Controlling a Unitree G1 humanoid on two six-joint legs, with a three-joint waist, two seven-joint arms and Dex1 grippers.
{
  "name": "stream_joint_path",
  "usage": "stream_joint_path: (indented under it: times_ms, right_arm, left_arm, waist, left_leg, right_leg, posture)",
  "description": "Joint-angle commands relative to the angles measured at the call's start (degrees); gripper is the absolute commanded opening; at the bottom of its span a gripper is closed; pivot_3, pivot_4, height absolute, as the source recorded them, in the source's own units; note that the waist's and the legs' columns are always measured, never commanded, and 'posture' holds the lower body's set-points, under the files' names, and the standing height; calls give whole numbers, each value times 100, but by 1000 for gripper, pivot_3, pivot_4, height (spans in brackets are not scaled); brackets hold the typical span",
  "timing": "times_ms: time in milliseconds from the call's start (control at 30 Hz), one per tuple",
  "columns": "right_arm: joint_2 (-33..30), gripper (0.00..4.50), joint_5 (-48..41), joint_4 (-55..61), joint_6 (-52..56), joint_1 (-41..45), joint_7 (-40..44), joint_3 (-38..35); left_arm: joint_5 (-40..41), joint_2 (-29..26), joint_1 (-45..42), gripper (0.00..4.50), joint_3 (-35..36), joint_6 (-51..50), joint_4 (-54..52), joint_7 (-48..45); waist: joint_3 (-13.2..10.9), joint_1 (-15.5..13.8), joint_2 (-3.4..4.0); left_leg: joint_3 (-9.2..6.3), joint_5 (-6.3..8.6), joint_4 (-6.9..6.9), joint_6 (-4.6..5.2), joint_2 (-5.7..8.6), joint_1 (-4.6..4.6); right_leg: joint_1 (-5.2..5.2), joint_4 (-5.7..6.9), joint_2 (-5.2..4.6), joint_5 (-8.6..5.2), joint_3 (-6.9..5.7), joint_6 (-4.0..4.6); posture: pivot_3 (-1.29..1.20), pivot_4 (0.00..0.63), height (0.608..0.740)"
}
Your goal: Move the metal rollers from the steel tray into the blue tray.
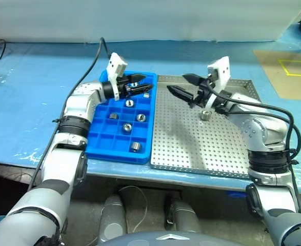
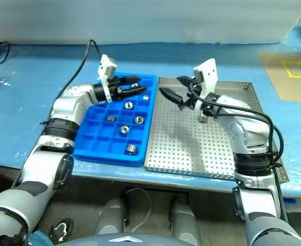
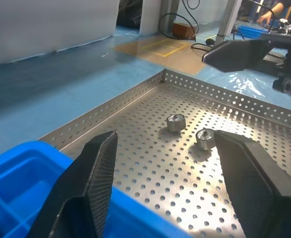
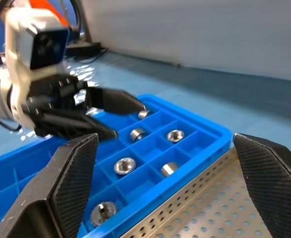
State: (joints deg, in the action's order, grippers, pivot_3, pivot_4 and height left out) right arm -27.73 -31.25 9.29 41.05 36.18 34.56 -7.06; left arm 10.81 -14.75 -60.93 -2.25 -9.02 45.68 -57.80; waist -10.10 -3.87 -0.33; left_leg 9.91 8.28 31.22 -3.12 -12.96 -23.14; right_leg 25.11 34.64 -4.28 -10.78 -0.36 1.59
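Note:
The blue tray (image 1: 101, 141) lies left of the steel tray (image 1: 191, 148), the two side by side. Several metal rollers (image 1: 126, 127) sit in the blue tray's compartments. One roller (image 1: 205, 115) rests on the steel tray's perforated floor beside my right forearm; the left wrist view shows two rollers (image 3: 175, 122) there, close together. My left gripper (image 1: 142, 83) hovers over the blue tray's far end, open and empty, pointing toward the steel tray. My right gripper (image 1: 177, 83) hangs open and empty over the steel tray's far left part, facing the left gripper (image 4: 110, 111).
Both trays sit near the front edge of a table under a blue cover (image 1: 32, 92). A cardboard sheet with yellow tape (image 1: 288, 72) lies at the far right. A black cable (image 1: 96, 56) runs from my left wrist toward the back.

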Motion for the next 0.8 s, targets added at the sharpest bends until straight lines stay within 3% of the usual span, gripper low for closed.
stream_joint_path:
  times_ms: [33,300,533,800]
  right_arm:
    - [-198,4500,-149,481,66,-95,-202,-449]
    - [-275,4500,-400,1411,477,-648,-786,-926]
    - [-268,4500,-644,2256,826,-1230,-1364,-1323]
    - [-149,4500,-911,3039,1048,-1821,-2045,-1678]
  left_arm:
    - [-677,566,-578,3268,-375,909,1226,716]
    - [-712,1678,-1498,3268,-30,1222,2650,1368]
    - [-851,2205,-1738,3268,173,913,3049,1890]
    - [-1027,2815,-1751,3268,452,442,3234,3337]
  waist:
    - [0,3,0]
    - [-1,169,-2]
    - [1,455,1]
    - [4,774,6]
  left_leg:
    - [1,0,5,-1,4,4]
    - [8,1,25,12,19,2]
    - [17,34,38,69,19,-1]
    - [24,74,100,132,20,-28]
  right_leg:
    - [-8,-3,-1,1,7,-7]
    - [-14,-11,-11,21,32,-36]
    - [-14,-27,-6,19,42,-40]
    - [-17,-51,-3,0,44,-102]
  posture:
    - [-304,150,740]
    - [-470,150,740]
    - [-624,150,740]
    - [-732,150,740]
